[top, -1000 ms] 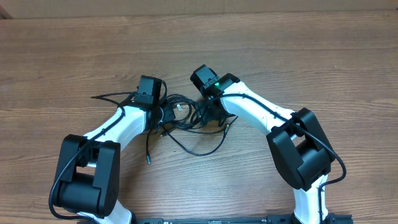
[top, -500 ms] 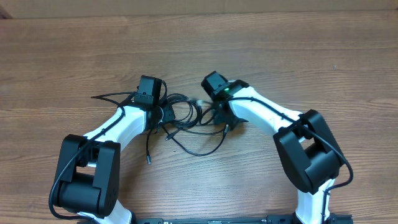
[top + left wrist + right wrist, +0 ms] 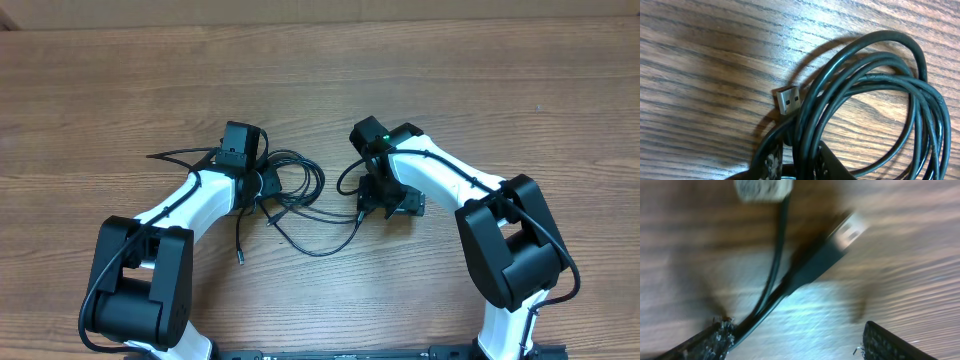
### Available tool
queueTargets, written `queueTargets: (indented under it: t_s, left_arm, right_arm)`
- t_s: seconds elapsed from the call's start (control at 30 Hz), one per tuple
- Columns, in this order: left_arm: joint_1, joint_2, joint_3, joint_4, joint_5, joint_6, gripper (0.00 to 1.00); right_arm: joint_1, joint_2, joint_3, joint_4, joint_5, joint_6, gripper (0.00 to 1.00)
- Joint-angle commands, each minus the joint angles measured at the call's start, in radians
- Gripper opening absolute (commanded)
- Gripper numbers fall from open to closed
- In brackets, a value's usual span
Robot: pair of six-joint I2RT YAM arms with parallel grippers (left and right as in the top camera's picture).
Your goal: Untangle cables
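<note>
Overhead: the cables (image 3: 297,190) lie mid-table (image 3: 520,80). A small coil sits against my left claw (image 3: 262,186), a slack loop sags toward 6 o'clock, and one tail ends in a small plug (image 3: 240,258) at 7 o'clock. The tangle's long axis runs 9 to 3 o'clock, from the left claw across to my right claw (image 3: 388,200).

Left wrist: my left claw (image 3: 800,167) is pinched narrow on several strands of the coil at 6 o'clock. A USB plug (image 3: 788,99) pokes out from under the loops, metal tip pointing to about 12 o'clock.

Right wrist, blurred: my right claw (image 3: 797,332) stands wide and grips nothing. Two strands run from beside one finger (image 3: 715,337) at 7 o'clock up toward 1 o'clock. One ends in a dark plug (image 3: 850,230) aimed at 1 to 2 o'clock.

I judge the step is drawing one strand free. The left should anchor the coil. The right should close just behind that dark plug and pull low and slow toward 3 o'clock, along the strand's own line, so the plug slips through the loops without snagging.
</note>
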Motion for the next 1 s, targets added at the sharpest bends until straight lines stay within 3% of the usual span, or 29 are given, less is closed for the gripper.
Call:
queueTargets:
  t_s: [0.0, 0.33, 0.43, 0.97]
  left_arm:
    - [0.0, 0.034, -0.027, -0.021, -0.059, 0.01, 0.25]
    - [0.0, 0.034, -0.027, -0.03, -0.052, 0.01, 0.26]
    - [-0.001, 0.034, -0.027, -0.035, -0.052, 0.011, 0.28]
    - [-0.006, 0.034, -0.027, -0.082, -0.053, 0.031, 0.3]
  right_arm:
    - [0.007, 0.082, -0.064, 0.0, -0.141, -0.008, 0.85]
    - [0.02, 0.082, -0.064, -0.026, -0.35, -0.008, 0.89]
    - [0.044, 0.082, -0.064, -0.026, -0.364, -0.007, 1.0]
    - [0.069, 0.082, -0.064, -0.051, -0.394, -0.003, 1.0]
